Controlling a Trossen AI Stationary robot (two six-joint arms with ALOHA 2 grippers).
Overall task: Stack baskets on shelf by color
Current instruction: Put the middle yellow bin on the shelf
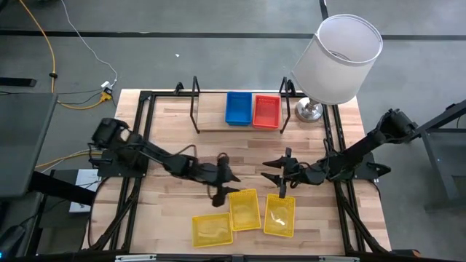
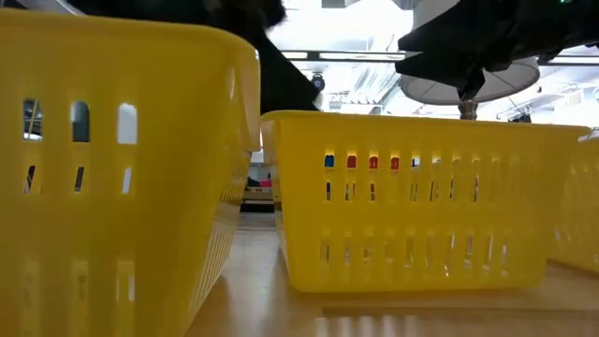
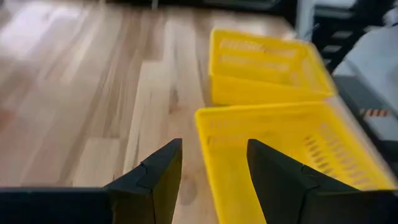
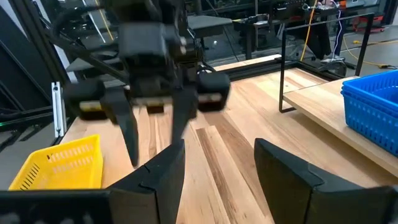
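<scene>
Baskets (image 1: 245, 209): slotted yellow plastic rectangles

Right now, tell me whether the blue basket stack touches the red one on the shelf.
Cannot tell. In the high view the blue basket stack and the red one sit side by side on the shelf, no clear gap showing.

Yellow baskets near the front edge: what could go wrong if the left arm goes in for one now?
1. The three yellow baskets sit close together; the left gripper's open fingers could nudge a neighbour while closing on one wall.
2. The right gripper hangs open close by, so the arms might collide.
3. The shelf already holds blue and red baskets; yellow must go beside them.
</scene>
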